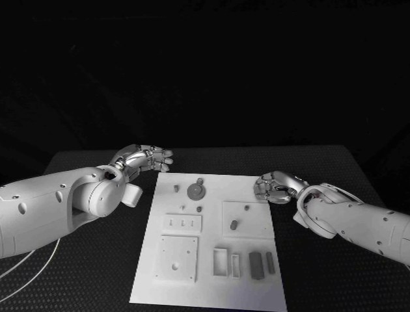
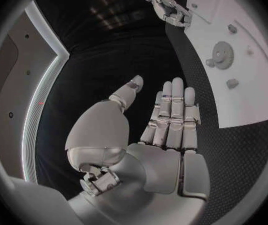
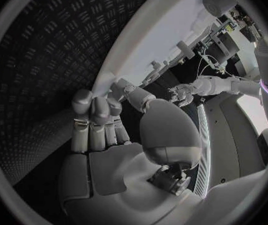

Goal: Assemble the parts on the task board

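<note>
Your left hand (image 1: 145, 158) hovered just off the far left corner of the white board (image 1: 257, 286), over the black table (image 1: 327, 162). In the left wrist view that hand (image 2: 162, 135) was open and held nothing, its fingers (image 2: 176, 105) stretched out straight side by side and the thumb standing apart from them. The board lay to one side of it, near but not touched.

Your right hand (image 1: 278, 187) sat at the board's right edge, near the far end. In the right wrist view the hand (image 3: 109, 135) had its fingers (image 3: 93, 110) bent down together with the tips at the board's edge, touching it or nearly so; I could not tell whether they touched. It gripped nothing that you could see.

On the board, the grey parts lay spread out. A round gear (image 1: 198, 190) sat near the far end, with a small peg (image 1: 177, 188) just to its left. Below that, a rectangular plate with three slots (image 1: 183, 224) lay on the left side, and a square recess with a short grey piece (image 1: 233, 225) in it on the right. Toward the near end lay a larger square plate (image 1: 177, 258), and beside it a row of upright frames (image 1: 222, 261) and two dark bars (image 1: 257, 264).

Both arms reached in from their own sides, well apart from each other, with the board between them.
</note>
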You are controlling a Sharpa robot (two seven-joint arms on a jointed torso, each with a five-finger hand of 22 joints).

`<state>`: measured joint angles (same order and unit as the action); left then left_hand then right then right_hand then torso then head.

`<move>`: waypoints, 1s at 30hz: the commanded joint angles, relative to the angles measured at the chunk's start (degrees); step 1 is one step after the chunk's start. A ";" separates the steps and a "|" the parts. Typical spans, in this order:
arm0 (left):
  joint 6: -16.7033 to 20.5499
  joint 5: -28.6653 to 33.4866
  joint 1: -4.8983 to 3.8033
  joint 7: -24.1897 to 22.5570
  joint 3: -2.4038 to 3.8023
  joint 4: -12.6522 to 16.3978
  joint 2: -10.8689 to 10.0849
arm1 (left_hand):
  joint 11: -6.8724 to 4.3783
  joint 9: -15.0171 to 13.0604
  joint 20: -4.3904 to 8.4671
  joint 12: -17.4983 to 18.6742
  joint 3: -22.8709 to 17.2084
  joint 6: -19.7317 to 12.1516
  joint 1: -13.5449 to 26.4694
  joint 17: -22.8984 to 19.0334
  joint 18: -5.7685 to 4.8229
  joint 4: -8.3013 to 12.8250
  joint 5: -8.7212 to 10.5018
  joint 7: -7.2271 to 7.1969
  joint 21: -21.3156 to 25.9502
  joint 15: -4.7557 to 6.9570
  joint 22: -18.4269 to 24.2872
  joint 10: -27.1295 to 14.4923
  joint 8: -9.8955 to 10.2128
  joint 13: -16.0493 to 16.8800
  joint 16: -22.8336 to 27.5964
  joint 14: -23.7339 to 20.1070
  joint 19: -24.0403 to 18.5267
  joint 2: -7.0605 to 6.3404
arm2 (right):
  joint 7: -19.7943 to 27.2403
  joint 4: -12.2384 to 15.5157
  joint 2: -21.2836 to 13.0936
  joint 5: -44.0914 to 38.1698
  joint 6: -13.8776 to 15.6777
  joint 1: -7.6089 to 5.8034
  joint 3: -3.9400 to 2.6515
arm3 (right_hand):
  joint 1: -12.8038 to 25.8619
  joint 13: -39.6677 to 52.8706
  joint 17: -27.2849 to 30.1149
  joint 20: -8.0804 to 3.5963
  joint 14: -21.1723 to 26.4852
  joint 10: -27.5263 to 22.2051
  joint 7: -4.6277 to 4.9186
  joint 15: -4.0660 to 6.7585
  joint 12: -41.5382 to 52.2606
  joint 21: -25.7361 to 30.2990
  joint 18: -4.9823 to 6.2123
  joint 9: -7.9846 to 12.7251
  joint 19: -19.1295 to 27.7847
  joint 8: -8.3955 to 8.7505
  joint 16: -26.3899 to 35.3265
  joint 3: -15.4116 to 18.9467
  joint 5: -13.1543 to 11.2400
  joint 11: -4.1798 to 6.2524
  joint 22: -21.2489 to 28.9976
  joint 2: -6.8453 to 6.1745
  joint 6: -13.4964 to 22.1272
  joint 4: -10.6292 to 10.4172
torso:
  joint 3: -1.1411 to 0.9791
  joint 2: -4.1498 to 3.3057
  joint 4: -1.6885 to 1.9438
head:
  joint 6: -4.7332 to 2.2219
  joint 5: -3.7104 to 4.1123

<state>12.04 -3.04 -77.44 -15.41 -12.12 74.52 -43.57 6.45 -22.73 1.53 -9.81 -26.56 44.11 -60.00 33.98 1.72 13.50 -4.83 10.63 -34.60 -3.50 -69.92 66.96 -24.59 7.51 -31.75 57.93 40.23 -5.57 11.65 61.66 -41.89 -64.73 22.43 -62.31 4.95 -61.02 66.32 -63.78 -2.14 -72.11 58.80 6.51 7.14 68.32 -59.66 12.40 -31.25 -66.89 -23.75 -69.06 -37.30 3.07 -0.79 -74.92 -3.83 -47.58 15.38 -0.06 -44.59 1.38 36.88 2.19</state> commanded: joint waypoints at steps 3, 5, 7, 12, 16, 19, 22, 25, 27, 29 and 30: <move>-1.09 -0.46 -0.03 -0.28 0.05 0.11 0.06 | 0.19 -0.08 0.45 0.07 -0.23 -0.14 0.34 0.07 0.47 0.15 0.34 0.04 -0.36 -0.20 0.08 0.05 -0.07 0.11 0.38 -0.11 -0.03 0.19 | -0.87 0.78 -0.13 -0.86 1.71 0.11 0.04 | 0.14 0.03 -0.09 -0.18 -0.16 -1.86 -2.16 0.52 0.33 -0.09 2.60 -0.77 -0.19 -0.48 0.35 -0.31 -0.28 2.52 -0.75 0.56 -12.36 0.51 | 0.01 0.01 -0.01 | 0.16 0.08; -1.26 -0.54 -0.03 -0.31 0.05 0.07 0.06 | 0.08 -0.18 0.44 -0.07 -0.24 0.15 0.40 0.11 0.46 0.09 0.34 -0.06 -0.38 -0.20 0.10 0.30 -0.23 0.19 0.40 -0.09 -0.05 0.30 | -1.00 1.05 -0.18 -0.70 1.79 0.11 0.03 | 0.16 0.05 -0.09 -0.21 -0.18 -1.84 -2.19 0.55 0.35 -0.10 2.60 -0.98 -0.21 -0.58 0.36 -0.39 -0.28 2.55 -0.75 0.64 -12.34 0.66 | 0.00 0.02 0.00 | 0.13 0.09; -1.49 -0.58 -0.03 -0.40 0.05 0.01 0.08 | -0.12 -0.37 0.44 -0.31 -0.27 0.84 0.47 0.19 0.45 0.02 0.33 -0.36 -0.42 -0.19 0.13 0.73 -0.61 0.33 0.44 -0.05 -0.08 0.48 | -1.12 1.28 -0.24 0.02 1.81 0.11 0.03 | 0.20 0.06 -0.09 -0.23 -0.20 -1.82 -2.20 0.57 0.38 -0.11 2.60 -1.14 -0.23 -0.65 0.37 -0.42 -0.28 2.56 -0.75 0.67 -12.33 0.77 | 0.00 0.02 0.02 | 0.10 0.10; -1.97 -0.92 -0.03 -0.54 0.05 -0.02 0.14 | -0.79 -0.78 0.48 -1.02 -0.29 2.77 0.69 0.44 0.43 -0.07 0.28 -1.39 -0.55 -0.14 0.22 2.08 -1.39 0.73 0.53 0.09 -0.20 0.95 | -1.79 1.77 -0.21 0.79 2.61 0.11 0.03 | 0.28 0.12 -0.10 -0.28 -0.25 -1.75 -2.26 0.61 0.47 -0.13 2.60 -1.49 -0.28 -0.81 0.37 -0.52 -0.28 2.61 -0.74 0.63 -12.36 0.95 | 0.03 0.01 0.03 | 0.15 0.12; -2.22 -1.46 -0.03 -0.56 0.06 -0.09 0.14 | -1.21 -0.90 0.51 -1.40 -0.31 4.17 0.89 0.63 0.41 -0.10 0.28 -1.95 -0.68 -0.11 0.28 2.93 -1.65 0.97 0.60 0.15 -0.23 1.35 | -3.35 2.67 -0.42 0.97 4.61 0.11 0.03 | 0.34 0.34 -0.11 -0.36 -0.30 -1.60 -2.37 0.73 0.77 -0.07 2.60 -2.19 -0.33 -1.09 0.44 -1.64 -0.28 2.73 -0.68 0.14 -12.48 0.83 | 0.02 0.01 -0.05 | 0.15 0.01; -2.44 -1.79 -0.04 -0.56 0.08 -0.04 0.17 | -1.56 -0.95 0.54 -1.69 -0.31 5.35 1.20 0.81 0.39 -0.24 0.26 -2.39 -0.75 -0.06 0.37 3.68 -1.75 1.16 0.61 0.28 -0.27 1.78 | -4.67 3.63 -0.76 0.90 5.85 0.09 0.02 | 0.80 0.70 -0.13 -0.45 -0.36 -1.52 -2.52 0.85 1.21 -0.01 2.60 -3.26 -0.44 -1.57 0.51 -3.53 -0.28 2.86 -0.61 -0.45 -12.81 0.64 | 0.04 0.02 -0.02 | 0.07 0.18; -2.36 -1.82 -0.05 -0.57 0.10 0.04 0.22 | -1.74 -0.95 0.57 -1.82 -0.29 5.99 1.43 0.91 0.38 -0.35 0.26 -2.62 -0.80 -0.03 0.42 4.10 -1.75 1.26 0.62 0.34 -0.27 2.00 | -5.61 4.58 -1.14 0.42 6.72 0.05 0.02 | 1.87 1.60 -0.28 -0.51 -0.36 -1.19 -2.72 0.99 2.16 0.00 2.60 -5.00 -0.49 -2.17 0.49 -5.85 -0.27 2.94 -0.62 -0.71 -12.65 0.48 | 0.09 0.05 -0.01 | 0.09 0.19; -2.28 -1.92 -0.06 -0.40 0.14 0.12 0.24 | -1.75 -0.93 0.57 -1.81 -0.28 6.02 1.46 0.92 0.37 -0.36 0.27 -2.63 -0.81 -0.03 0.43 4.12 -1.73 1.26 0.62 0.35 -0.27 2.00 | -6.70 5.71 -1.26 -0.18 7.20 -0.43 0.01 | 2.71 2.14 -0.47 -0.61 -0.35 -1.10 -2.70 1.01 2.73 -0.16 2.60 -6.63 -0.60 -2.56 0.39 -7.64 -0.28 3.01 -0.72 -0.86 -12.30 0.61 | 0.10 0.02 0.02 | 0.08 0.21; -2.25 -2.19 -0.07 -0.28 0.16 0.15 0.28 | -1.76 -0.93 0.58 -1.82 -0.28 6.05 1.48 0.93 0.37 -0.37 0.26 -2.64 -0.81 -0.02 0.43 4.14 -1.71 1.27 0.62 0.36 -0.26 2.02 | -7.72 6.53 -1.28 -1.19 7.64 -0.74 0.01 | 3.03 2.31 -0.54 -0.65 -0.38 -1.00 -2.71 1.01 2.94 -0.25 2.60 -7.27 -0.66 -2.68 0.34 -8.19 -0.28 3.02 -0.76 -0.92 -12.17 0.64 | 0.12 0.01 0.00 | 0.03 0.29; -2.25 -2.69 -0.08 0.21 0.22 0.21 0.37 | -1.80 -0.92 0.59 -1.85 -0.28 6.17 1.54 0.96 0.38 -0.40 0.26 -2.68 -0.83 -0.01 0.44 4.24 -1.69 1.29 0.61 0.39 -0.25 2.07 | -9.25 7.62 -1.33 -2.47 8.17 -1.23 0.01 | 3.25 2.77 -0.62 -0.70 -0.46 -0.38 -2.75 1.03 3.44 -0.37 2.60 -7.76 -0.77 -2.79 0.24 -8.51 -0.28 3.05 -0.80 -0.92 -12.17 0.71 | 0.09 0.01 -0.02 | -0.01 0.31; -2.52 -2.87 -0.09 0.53 0.23 0.22 0.46 | -1.86 -0.91 0.60 -1.89 -0.26 6.33 1.64 0.99 0.38 -0.46 0.26 -2.73 -0.86 0.01 0.45 4.38 -1.67 1.32 0.61 0.43 -0.23 2.14 | -9.89 8.07 -1.28 -2.91 8.12 -1.49 0.01 | 3.49 3.46 -0.66 -0.71 -0.48 0.58 -2.80 1.04 4.16 -0.41 2.60 -8.16 -0.79 -2.92 0.22 -8.81 -0.26 3.08 -0.81 -0.93 -12.26 0.72 | 0.11 0.01 -0.02 | -0.04 0.30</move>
<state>10.76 -4.77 -77.46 -15.32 -11.98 74.51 -43.34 4.66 -23.59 1.74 -11.38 -26.73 50.09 -58.43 34.93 1.67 13.34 -4.83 7.94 -35.25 -3.50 -69.54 71.02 -26.02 8.78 -31.31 57.92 40.02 -4.00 5.26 69.10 -43.22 -64.94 28.77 -63.56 4.97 -57.89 69.53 -64.39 -2.59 -72.67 60.22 5.69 7.70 72.05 -59.81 12.47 -39.16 -67.56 -26.28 -68.91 -45.86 3.06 0.91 -74.91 -4.78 -48.39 16.16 0.04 -44.56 1.36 36.91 2.47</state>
